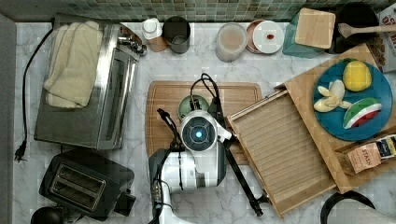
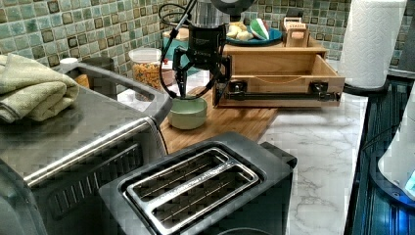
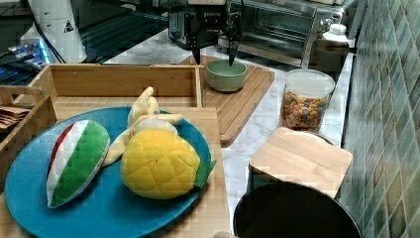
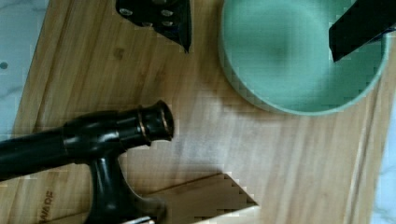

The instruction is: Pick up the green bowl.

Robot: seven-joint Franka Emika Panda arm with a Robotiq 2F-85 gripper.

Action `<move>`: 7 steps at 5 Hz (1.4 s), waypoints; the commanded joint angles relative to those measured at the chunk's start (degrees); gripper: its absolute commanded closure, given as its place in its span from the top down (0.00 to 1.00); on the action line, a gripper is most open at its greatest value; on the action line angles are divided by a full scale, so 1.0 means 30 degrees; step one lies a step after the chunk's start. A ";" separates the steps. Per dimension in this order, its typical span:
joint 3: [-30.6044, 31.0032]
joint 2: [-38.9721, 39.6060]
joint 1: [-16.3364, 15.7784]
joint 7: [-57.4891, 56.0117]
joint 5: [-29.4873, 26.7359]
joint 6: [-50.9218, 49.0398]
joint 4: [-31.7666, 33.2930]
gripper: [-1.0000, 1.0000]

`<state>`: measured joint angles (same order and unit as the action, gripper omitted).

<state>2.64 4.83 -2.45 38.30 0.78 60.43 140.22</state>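
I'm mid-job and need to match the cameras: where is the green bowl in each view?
Top view: green bowl on the cutting board, partly under the arm.
Left view: centre, below the tool.
Right view: upper centre.
Wrist view, one finger above its inside.
Shared landmark: the cutting board.

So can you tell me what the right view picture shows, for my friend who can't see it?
A robot gripper hangs open over a small green bowl on a wooden cutting board, one finger above the bowl and one outside it. Up close is a blue plate of toy fruit, with a cereal jar by the tiled wall.
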 commanded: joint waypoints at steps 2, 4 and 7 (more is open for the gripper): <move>0.0455 0.1050 -0.0171 -0.0590 -0.0476 0.2088 0.1387 1.00; 0.0336 0.0412 -0.0552 0.0985 0.0419 0.2019 0.1565 0.00; 0.0885 -0.0253 -0.0017 -0.1410 -0.1286 0.2378 0.1700 0.00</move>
<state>4.35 7.03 -2.24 37.74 -1.47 67.76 145.48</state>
